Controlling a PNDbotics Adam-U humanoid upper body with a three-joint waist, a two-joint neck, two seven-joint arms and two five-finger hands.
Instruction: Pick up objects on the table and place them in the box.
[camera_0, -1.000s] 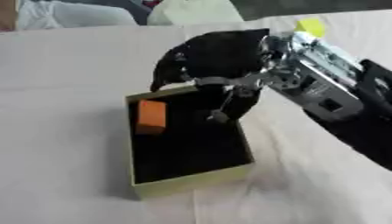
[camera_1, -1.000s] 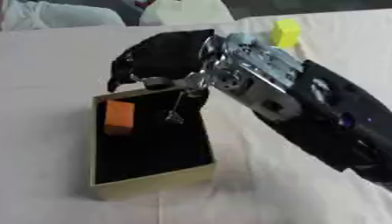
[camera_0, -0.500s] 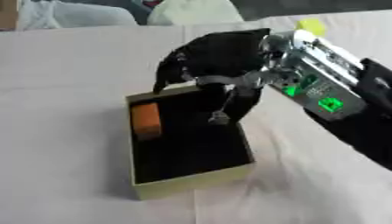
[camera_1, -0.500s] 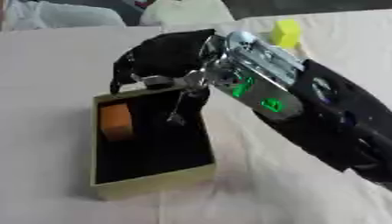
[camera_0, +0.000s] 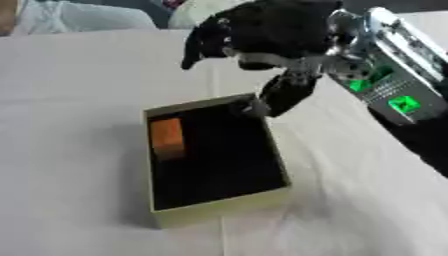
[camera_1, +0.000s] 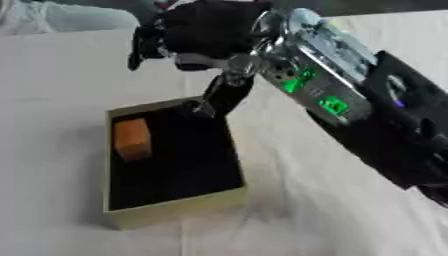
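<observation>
We note one orange block lying inside the black-lined cardboard box; our right hand hangs above, fingers relaxed, empty. Remaining objects: none visible.

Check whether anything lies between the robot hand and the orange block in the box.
Nothing visible does. The right robot hand hangs above the box's far edge; the orange block lies uncovered against the left wall, open black floor around it.

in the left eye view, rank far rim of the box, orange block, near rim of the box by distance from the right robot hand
From the right robot hand:
1. Far rim of the box, just below the hand.
2. Orange block, inside the box at its left.
3. Near rim of the box, at the bottom.
</observation>
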